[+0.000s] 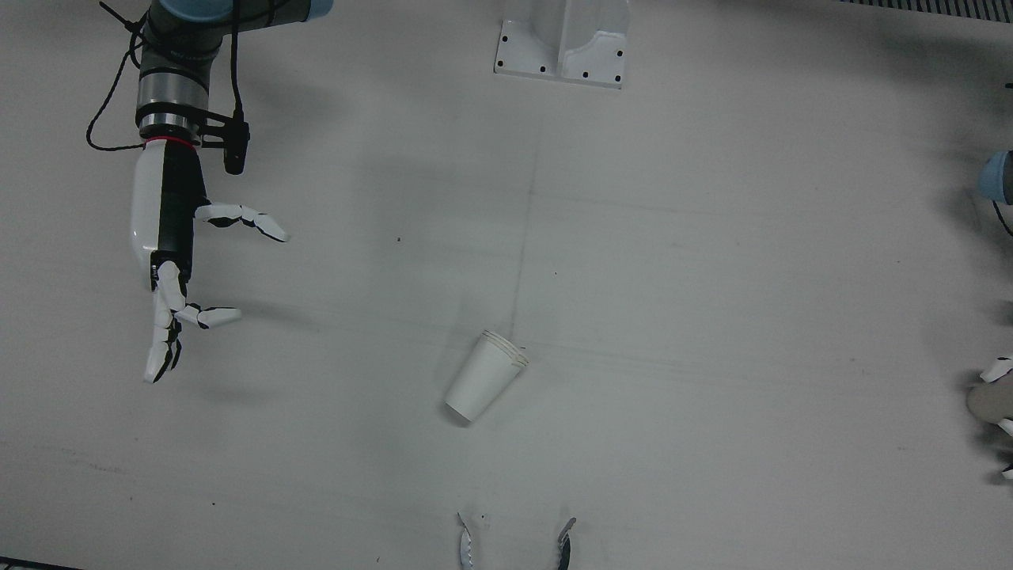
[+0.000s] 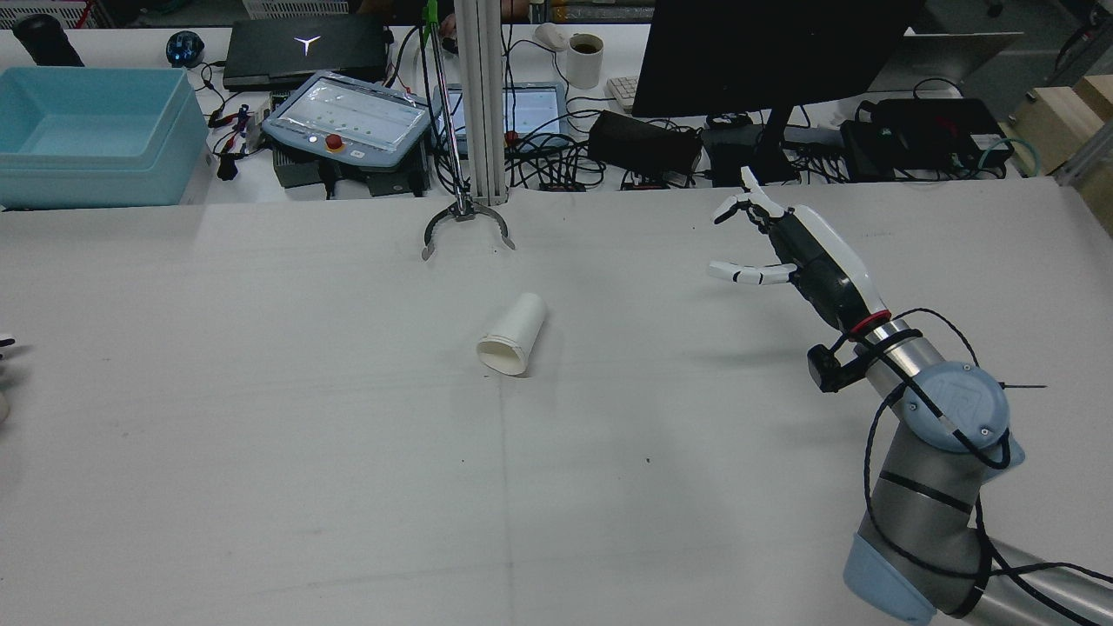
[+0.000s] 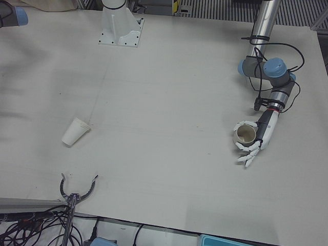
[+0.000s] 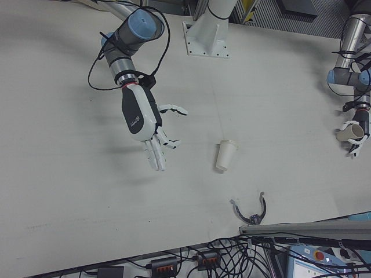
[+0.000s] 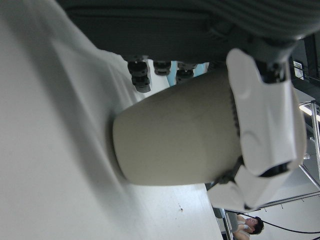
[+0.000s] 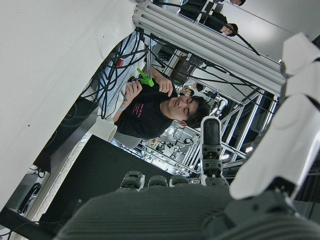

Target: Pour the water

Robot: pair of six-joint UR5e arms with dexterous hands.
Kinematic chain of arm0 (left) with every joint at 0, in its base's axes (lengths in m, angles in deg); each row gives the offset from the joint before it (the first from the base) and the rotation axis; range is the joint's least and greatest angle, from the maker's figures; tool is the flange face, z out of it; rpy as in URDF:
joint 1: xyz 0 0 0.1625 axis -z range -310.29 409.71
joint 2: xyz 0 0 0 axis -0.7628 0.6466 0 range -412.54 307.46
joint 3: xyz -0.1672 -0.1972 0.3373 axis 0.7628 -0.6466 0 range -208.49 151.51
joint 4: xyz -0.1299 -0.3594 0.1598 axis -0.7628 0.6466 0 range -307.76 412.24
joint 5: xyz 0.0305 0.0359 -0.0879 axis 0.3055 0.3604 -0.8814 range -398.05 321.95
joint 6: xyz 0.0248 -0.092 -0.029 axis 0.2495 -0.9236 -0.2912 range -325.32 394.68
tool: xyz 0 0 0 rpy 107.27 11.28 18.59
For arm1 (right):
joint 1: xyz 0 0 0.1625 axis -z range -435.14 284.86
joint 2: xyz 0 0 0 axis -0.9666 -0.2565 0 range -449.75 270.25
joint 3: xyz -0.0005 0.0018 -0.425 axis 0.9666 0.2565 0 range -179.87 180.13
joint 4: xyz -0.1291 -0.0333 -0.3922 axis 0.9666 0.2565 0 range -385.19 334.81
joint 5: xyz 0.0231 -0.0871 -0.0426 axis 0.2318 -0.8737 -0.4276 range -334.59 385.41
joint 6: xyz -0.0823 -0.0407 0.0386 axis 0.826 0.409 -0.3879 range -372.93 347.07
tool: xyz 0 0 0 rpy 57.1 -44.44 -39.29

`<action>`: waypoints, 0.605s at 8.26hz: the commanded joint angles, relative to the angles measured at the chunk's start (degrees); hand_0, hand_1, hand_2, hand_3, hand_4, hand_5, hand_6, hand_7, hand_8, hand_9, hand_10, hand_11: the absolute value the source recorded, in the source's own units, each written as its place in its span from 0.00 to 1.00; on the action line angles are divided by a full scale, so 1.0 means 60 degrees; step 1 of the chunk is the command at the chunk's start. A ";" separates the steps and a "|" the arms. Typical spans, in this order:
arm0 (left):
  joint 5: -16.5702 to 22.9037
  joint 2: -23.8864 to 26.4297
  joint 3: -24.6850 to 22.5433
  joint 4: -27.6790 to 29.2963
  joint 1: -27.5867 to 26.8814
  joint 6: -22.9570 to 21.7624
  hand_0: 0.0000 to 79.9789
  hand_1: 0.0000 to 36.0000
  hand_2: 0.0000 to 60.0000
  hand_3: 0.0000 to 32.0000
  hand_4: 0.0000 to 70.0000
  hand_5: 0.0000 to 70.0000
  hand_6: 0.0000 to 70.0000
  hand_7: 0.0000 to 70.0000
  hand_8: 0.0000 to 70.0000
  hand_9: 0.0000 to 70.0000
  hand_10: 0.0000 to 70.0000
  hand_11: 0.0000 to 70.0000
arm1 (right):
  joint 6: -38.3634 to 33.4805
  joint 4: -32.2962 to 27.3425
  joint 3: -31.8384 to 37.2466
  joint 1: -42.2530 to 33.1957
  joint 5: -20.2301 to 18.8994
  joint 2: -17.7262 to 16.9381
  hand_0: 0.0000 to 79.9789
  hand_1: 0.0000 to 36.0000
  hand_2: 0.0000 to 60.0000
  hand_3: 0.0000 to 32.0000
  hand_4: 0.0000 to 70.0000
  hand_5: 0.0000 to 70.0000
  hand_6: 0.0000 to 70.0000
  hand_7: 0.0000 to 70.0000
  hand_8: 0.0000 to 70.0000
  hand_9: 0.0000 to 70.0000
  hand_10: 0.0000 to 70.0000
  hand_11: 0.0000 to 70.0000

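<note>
My left hand [image 3: 252, 143] grips a beige cup [image 3: 245, 134] at the table's [image 3: 169, 102] left side; my right hand [image 4: 152, 136] hovers open and empty. The white cups [image 1: 484, 374] lie toppled mid-table, so pouring hasn't begun.

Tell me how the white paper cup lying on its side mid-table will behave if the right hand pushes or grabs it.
The white paper cup lies on its side on the table, so a nudge would probably roll it in a curve, since it tapers. It looks thin and light, likely to skid away or crush under a firm squeeze. The open right hand is well clear of it.
</note>
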 commanded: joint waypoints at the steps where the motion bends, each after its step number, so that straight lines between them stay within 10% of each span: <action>1: 0.0009 -0.0157 -0.0056 0.0185 -0.0006 0.0018 0.76 0.90 0.46 0.00 0.28 0.12 0.08 0.06 0.00 0.00 0.09 0.16 | -0.0004 0.0000 -0.0002 0.0058 0.0001 0.0000 0.53 0.34 0.33 0.00 0.15 0.66 0.00 0.00 0.00 0.00 0.04 0.07; 2: 0.0009 -0.0187 -0.0057 0.0215 -0.0006 0.0018 1.00 1.00 0.32 0.01 0.00 0.01 0.03 0.00 0.00 0.00 0.08 0.17 | -0.0004 0.0000 -0.0002 0.0072 0.0001 0.0000 0.53 0.34 0.33 0.00 0.15 0.66 0.00 0.00 0.00 0.00 0.04 0.07; 5: 0.0009 -0.0187 -0.0057 0.0230 -0.0006 -0.0055 1.00 1.00 0.26 0.28 0.00 0.00 0.00 0.00 0.00 0.00 0.06 0.15 | -0.0004 0.0000 -0.0017 0.0073 0.0001 0.0000 0.53 0.34 0.32 0.00 0.15 0.67 0.01 0.00 0.00 0.00 0.04 0.07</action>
